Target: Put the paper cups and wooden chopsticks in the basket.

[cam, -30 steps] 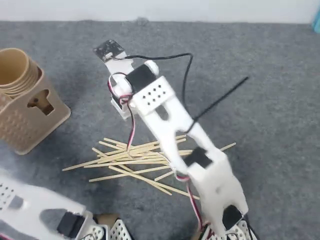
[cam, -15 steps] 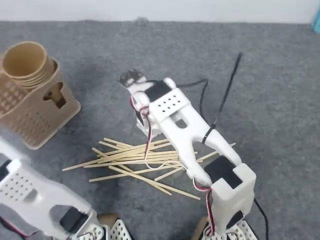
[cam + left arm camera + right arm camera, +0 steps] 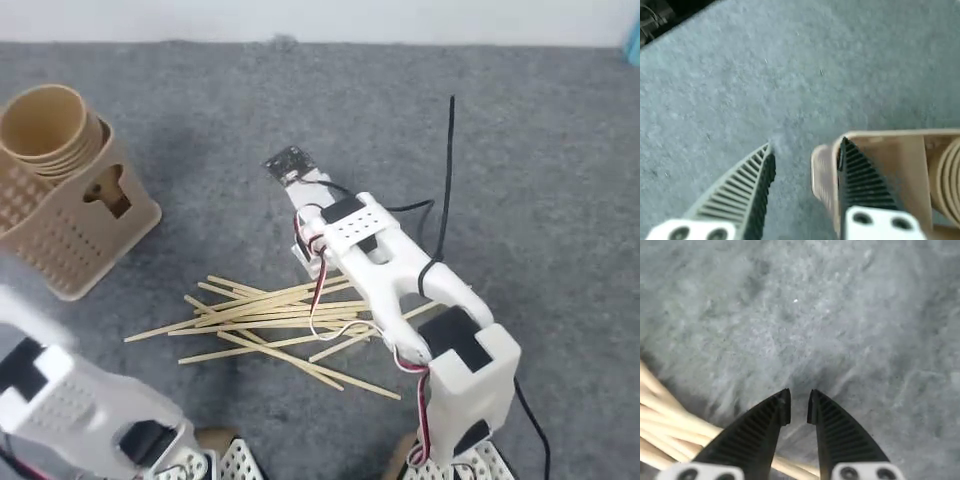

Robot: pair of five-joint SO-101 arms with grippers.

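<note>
The wooden chopsticks lie flat in a loose fan, their long axes running side to side across the grey carpet. My right pincer hangs just past the pile's edge, jaws a narrow slit apart and empty, with sticks beside and under one jaw. My left pincer gapes wide and empty, one jaw in front of a corner of the basket, which holds the stacked paper cups

Paper cups in basket, chopsticks outside
</note>
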